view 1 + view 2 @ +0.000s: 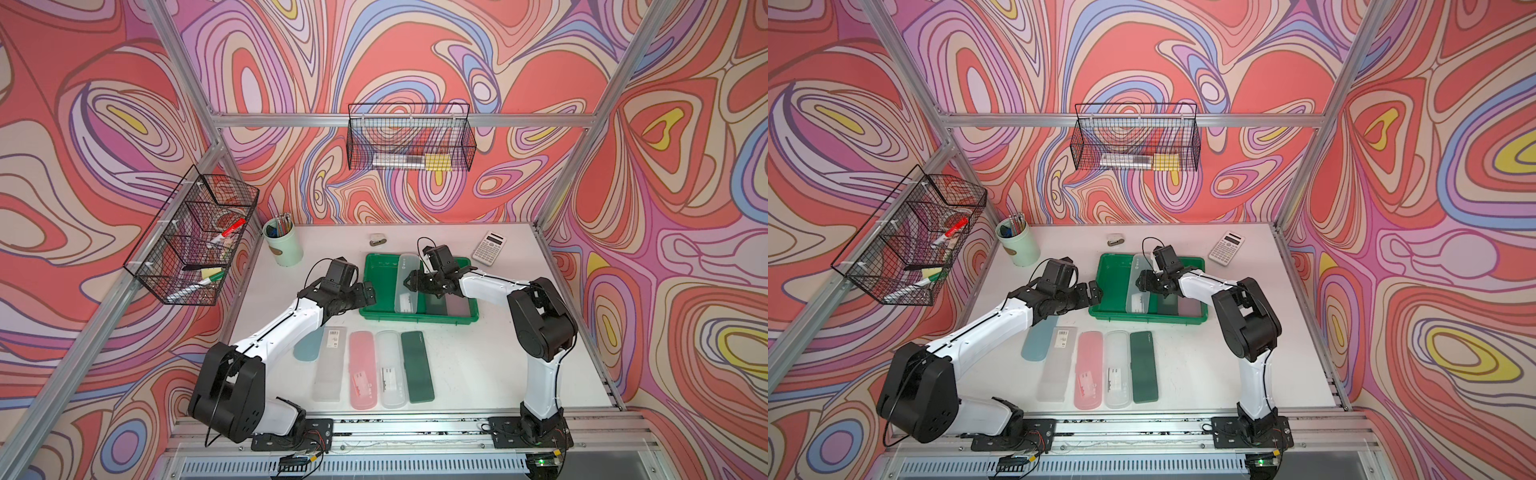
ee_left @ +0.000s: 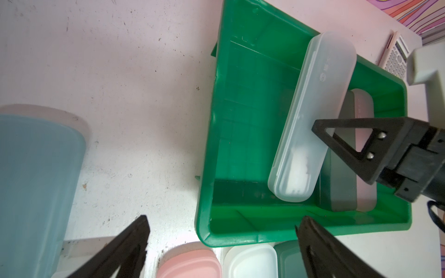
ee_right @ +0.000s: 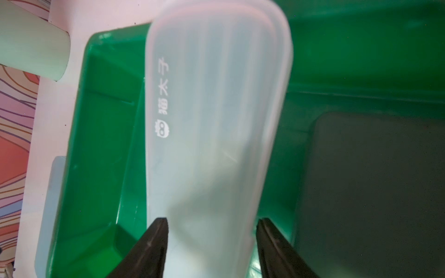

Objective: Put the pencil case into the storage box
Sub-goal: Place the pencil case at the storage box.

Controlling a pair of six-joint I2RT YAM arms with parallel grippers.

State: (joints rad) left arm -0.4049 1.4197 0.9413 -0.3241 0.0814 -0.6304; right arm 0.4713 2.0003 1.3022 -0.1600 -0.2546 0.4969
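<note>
Frosted plastic pencil case: I'd guess stiff, light, slick; right gripper pinches its middle from 3 o'clock.

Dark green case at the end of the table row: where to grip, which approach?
Take the dark green case across its narrow width at mid-length, jaws coming straight down. It lies flat and long, so only the long edges fit between the jaws. One long edge is free; the clear case lies close beside the other, so one jaw likely has little room there.
</note>
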